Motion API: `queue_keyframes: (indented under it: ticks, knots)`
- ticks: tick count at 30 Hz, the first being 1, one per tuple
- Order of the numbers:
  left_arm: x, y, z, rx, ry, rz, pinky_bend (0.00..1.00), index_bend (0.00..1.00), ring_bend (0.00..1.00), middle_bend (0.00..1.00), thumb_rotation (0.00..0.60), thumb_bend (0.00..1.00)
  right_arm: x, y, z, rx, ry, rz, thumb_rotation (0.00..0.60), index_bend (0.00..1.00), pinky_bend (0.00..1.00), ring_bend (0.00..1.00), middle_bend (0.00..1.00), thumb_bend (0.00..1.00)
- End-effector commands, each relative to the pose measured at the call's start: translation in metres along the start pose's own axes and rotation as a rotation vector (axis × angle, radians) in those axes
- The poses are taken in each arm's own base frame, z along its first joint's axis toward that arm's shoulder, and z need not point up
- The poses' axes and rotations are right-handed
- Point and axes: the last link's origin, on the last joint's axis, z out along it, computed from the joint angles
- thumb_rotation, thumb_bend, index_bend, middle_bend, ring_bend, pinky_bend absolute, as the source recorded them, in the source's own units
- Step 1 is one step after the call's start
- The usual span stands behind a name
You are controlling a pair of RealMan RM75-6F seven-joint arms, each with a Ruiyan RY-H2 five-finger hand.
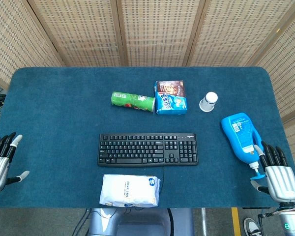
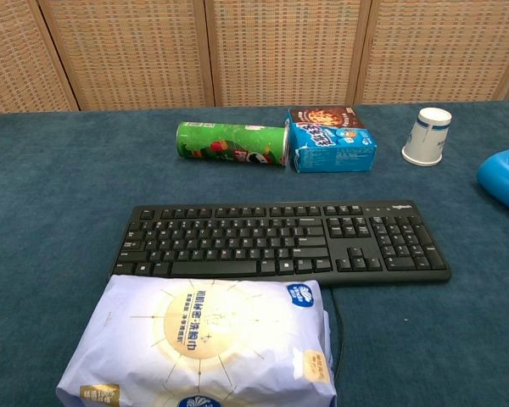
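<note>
Lying on its side at the right edge of the blue table cloth (image 1: 49, 93), blue detergent bottle (image 1: 241, 132), cap end pointing toward the near edge; only its rim shows at the right border of the chest view. Right hand (image 1: 279, 176): just beside the bottle's cap, fingers straight and spread apart, holding nothing; whether a fingertip touches the cap cannot be told. Left hand (image 1: 1, 160): at the far left edge of the table, well apart from every item, fingers extended and apart, holding nothing. Neither hand shows in the chest view.

Paper cup (image 1: 209, 102): upside down, white with a blue band, beyond the bottle toward the screen. Blue cookie box (image 1: 170, 97): left of the cup, lying flat. Green chip can (image 1: 132, 101): on its side, one end touching or just beside the box. Black keyboard (image 1: 147, 148): centre of the table, lengthwise across it. White tissue pack (image 1: 130, 190): at the near edge, just in front of the keyboard. Woven panel screen (image 1: 157, 29): behind the table.
</note>
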Motion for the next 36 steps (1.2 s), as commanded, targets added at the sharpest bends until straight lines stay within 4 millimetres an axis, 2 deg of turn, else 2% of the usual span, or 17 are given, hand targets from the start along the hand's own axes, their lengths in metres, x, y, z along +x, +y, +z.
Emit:
queue_keyframes:
  ticks: [1,36]
  knots:
    - [-0.0003,-0.0001,0.0002,0.000,0.000,0.000,0.00,0.00,0.00,0.00,0.600,0.00,0.0000,0.0002,0.0002,-0.001,0.000,-0.002,0.600,0.00,0.00,0.00,0.00,0.00]
    - [0.0015,-0.0030,0.0024,0.006,-0.004,-0.013,0.00,0.00,0.00,0.00,0.600,0.00,-0.0026,-0.0036,0.0021,0.012,-0.014,-0.002,0.600,0.00,0.00,0.00,0.00,0.00]
